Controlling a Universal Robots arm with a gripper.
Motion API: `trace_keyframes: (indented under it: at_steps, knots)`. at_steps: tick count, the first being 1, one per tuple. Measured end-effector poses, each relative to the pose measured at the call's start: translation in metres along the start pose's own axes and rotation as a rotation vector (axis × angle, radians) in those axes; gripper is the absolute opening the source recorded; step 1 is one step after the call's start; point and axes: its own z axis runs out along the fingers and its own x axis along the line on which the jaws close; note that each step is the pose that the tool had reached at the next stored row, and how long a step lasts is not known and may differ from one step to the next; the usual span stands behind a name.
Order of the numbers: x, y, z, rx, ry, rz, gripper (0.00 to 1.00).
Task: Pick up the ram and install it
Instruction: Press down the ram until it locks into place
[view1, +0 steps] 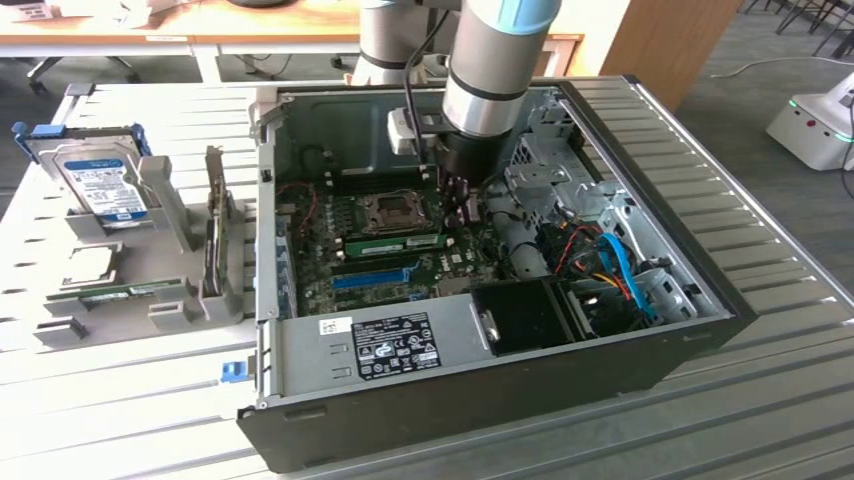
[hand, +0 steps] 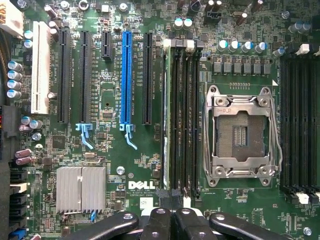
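Hovering inside the open computer case (view1: 641, 330), the gripper (hand: 170, 220) has its fingers (hand: 155, 225) pressed shut, holding nothing. The ram (view1: 394, 243) already sits in a slot beside the CPU socket (hand: 242, 135); uneven pressing could leave it half-seated, I reckon.

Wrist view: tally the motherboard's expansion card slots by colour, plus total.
Black slots: 4
Blue slot: 1
White slot: 1
Total: 6
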Motion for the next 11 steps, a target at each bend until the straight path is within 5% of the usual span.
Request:
trace_keyframes:
  at_steps: [11]
  knots:
    - [0.0001,-0.0001,0.0034,0.0,0.0,0.0,0.11]
